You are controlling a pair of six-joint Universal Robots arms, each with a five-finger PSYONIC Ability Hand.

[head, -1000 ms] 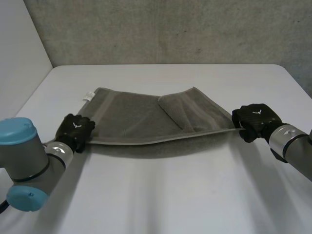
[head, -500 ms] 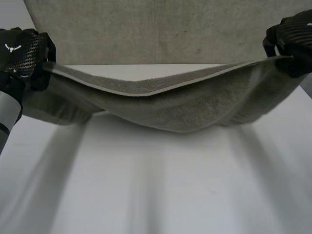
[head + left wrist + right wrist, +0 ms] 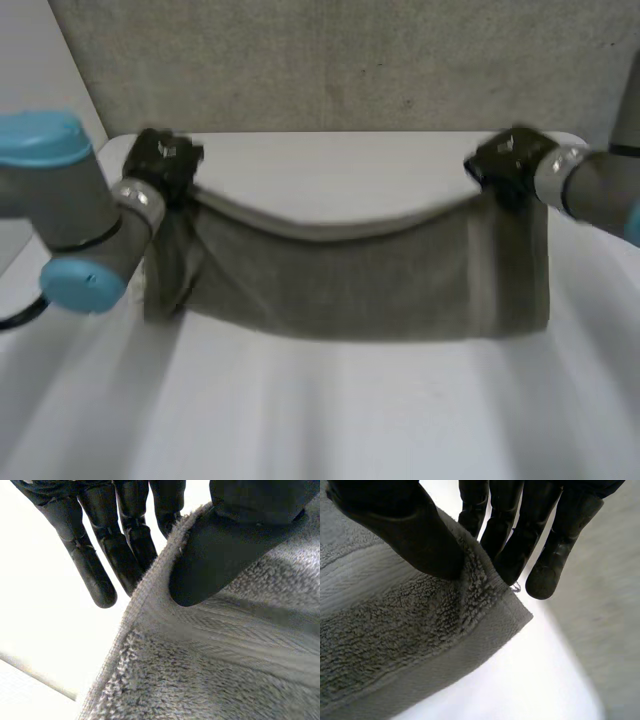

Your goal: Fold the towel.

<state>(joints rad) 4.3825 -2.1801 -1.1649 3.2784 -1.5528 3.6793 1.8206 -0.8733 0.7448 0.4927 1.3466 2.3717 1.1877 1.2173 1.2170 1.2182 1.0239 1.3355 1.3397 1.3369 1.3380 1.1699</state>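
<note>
A: Fold status?

B: Mid-fold, as I judge it. The towel [image 3: 350, 285] hangs in a sagging span between the two hands, over the far half of the table [image 3: 330, 420]. Its lower edge seems to reach the tabletop, but contact is uncertain. No flat fold lies down yet. Remaining: lay the held edge onto the rest, release, square it up.

A: Grips?

B: The left hand [image 3: 160, 160] has one upper corner and the right hand [image 3: 505, 160] the other, both clamped on cloth.

A: What do the wrist views add?

B: The head view gives the whole span, but the hands are too small to read there. The left wrist view shows the thumb [image 3: 220, 555] pressing terry against fingers [image 3: 125, 555] behind the hem. The right wrist view shows the same pinch, with the corner tip poking out past the fingers
</note>
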